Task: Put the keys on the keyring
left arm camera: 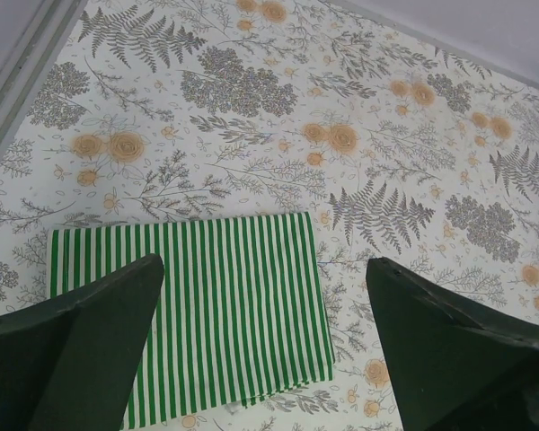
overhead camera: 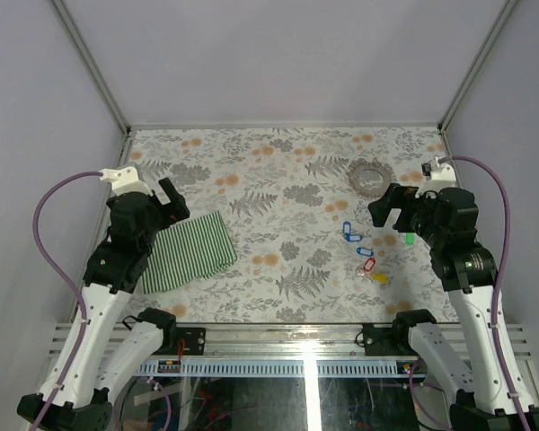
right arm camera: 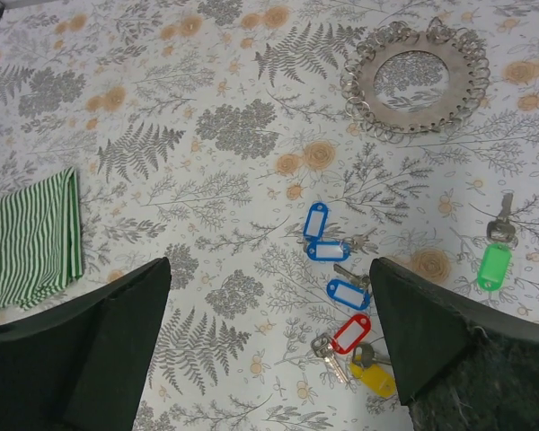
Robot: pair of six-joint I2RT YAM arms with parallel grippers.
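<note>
The table (overhead camera: 278,157), covered in a floral print, carries everything. The keyring (overhead camera: 357,177) lies flat at the far right, a silvery loop with a toothed outer edge (right arm camera: 411,124), with nothing hooked on it.

The keys (overhead camera: 363,250) lie loose, nearer than the keyring and apart from it. In the right wrist view, two blue tags (right arm camera: 315,220) sit touching each other. A third blue tag (right arm camera: 349,293) lies just nearer. Nearer again is a red tag (right arm camera: 351,333), and a yellow tag (right arm camera: 375,377) is nearest of all, beside the red one. Small metal keys and loops show among these tags. A green tag (right arm camera: 495,267) lies by itself to the right of this group, with its metal key pointing far.

The right gripper (overhead camera: 388,208) hangs above the table between the keyring and the keys. Its jaws are spread wide and hold nothing. In its own camera (right arm camera: 268,265) the blue and red tags show in the gap between the fingers.

The left gripper (overhead camera: 172,202) hangs over the left side, well apart from the keys. Its jaws are also spread wide and hold nothing (left arm camera: 264,260). Below it a folded green striped cloth (left arm camera: 225,305) lies flat on the table, at the near left (overhead camera: 190,251).
</note>
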